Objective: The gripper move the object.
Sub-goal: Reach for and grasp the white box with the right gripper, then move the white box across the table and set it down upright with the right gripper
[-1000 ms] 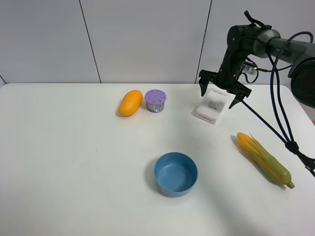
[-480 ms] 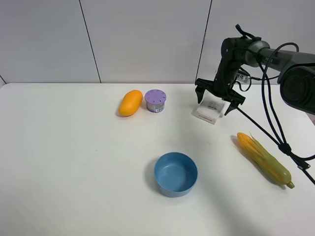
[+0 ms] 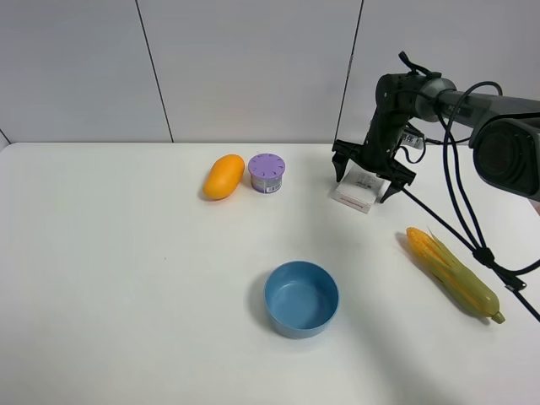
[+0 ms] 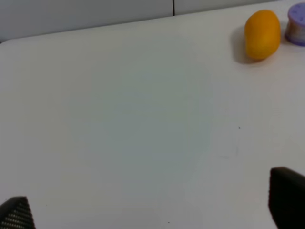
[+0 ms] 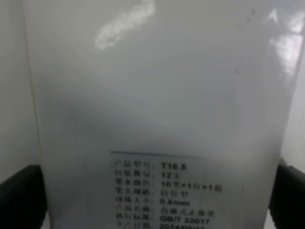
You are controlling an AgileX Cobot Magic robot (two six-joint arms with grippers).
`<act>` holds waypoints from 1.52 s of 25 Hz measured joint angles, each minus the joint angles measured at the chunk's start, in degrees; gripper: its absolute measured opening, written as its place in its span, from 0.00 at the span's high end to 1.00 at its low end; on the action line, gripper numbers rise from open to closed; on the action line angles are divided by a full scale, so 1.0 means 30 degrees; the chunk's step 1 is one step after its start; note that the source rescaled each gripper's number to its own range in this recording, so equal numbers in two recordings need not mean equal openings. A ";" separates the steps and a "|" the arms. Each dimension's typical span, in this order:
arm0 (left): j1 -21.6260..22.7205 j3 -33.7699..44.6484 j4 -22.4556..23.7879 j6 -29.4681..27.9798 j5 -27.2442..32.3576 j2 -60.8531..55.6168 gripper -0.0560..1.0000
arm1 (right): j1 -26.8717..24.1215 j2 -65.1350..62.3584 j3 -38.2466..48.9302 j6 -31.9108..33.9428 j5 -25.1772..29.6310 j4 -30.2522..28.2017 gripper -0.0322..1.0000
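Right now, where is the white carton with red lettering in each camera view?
Exterior high: white carton upper right of centre, inside the open right gripper.
Left wrist: not in it.
Right wrist: the carton fills the picture.
Shared landmark: the black fingers on both sides of the carton, in the exterior and right wrist views.

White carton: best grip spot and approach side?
Pinch across its two long side edges near mid-length, coming straight down from above. The white carton lies flat and thin on the table, so its narrow width looks the easiest span. The right gripper hangs open astride it, a finger outside each edge.
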 joint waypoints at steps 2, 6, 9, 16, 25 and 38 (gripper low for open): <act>0.0000 0.0000 0.0000 0.0000 0.0000 0.0000 0.00 | 0.0000 0.0000 0.0000 0.0000 0.0015 0.0000 0.33; 0.0000 0.0000 0.0000 0.0000 0.0000 0.0000 0.00 | 0.0000 0.0000 0.0000 -0.0038 0.0089 -0.0040 0.60; 0.0000 0.0000 0.0000 0.0000 0.0000 0.0000 0.00 | 0.0000 0.0000 0.0000 -0.0060 0.0370 -0.0060 0.97; 0.0000 0.0000 0.0000 0.0000 0.0000 0.0000 0.00 | 0.0020 -0.0064 0.0000 -0.1145 0.1006 -0.0200 0.97; 0.0000 0.0000 0.0000 0.0000 0.0000 0.0000 0.00 | 0.0153 -0.2332 0.0000 -0.7632 0.2732 -0.0224 0.97; 0.0000 0.0000 0.0000 0.0000 0.0000 0.0000 0.00 | 0.4414 -0.8770 0.0000 -1.8139 0.3046 0.0537 0.97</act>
